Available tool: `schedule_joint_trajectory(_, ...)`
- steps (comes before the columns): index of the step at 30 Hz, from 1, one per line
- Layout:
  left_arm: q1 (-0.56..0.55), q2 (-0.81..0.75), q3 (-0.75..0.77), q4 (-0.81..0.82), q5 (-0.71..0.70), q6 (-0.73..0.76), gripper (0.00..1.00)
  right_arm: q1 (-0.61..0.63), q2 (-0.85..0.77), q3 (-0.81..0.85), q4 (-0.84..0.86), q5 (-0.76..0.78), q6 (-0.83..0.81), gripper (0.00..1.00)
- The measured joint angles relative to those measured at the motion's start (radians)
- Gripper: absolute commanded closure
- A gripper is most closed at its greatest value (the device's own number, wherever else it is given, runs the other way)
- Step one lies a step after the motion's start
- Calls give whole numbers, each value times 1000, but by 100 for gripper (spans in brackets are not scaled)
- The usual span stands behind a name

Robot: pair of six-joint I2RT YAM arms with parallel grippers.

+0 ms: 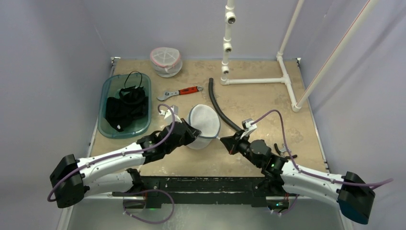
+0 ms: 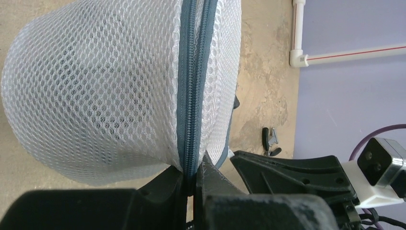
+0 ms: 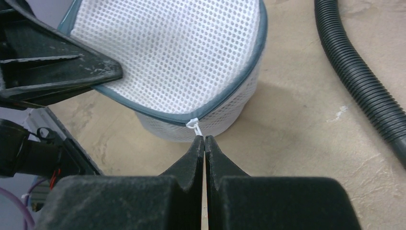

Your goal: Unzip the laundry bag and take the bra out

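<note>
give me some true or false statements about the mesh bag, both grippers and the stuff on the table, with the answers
1. The right gripper pinches the white zipper pull of the mesh bag. True.
2. The zipper is wide open. False: it is only partly open.
3. The left gripper is shut on the zipper. True.
4. The wrench lies in the tub. False: it lies on the table beside the tub.
5. The hose lies across the mesh bag. False: it lies on the table beside it.

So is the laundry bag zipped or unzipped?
Partly unzipped: across the laundry bag, the zipper teeth run in two separate rows, a narrow gap showing.
</note>
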Motion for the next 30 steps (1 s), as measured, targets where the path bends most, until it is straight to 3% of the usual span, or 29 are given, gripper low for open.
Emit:
schedule_joint_trajectory(20, 63, -61, 136, -111, 259, 262, 100, 5, -62, 28, -86, 179, 69, 100)
schedule_joint_trajectory(30, 144, 3, 146, -58, 407, 400, 100, 5, -138, 29, -145, 163, 51, 100)
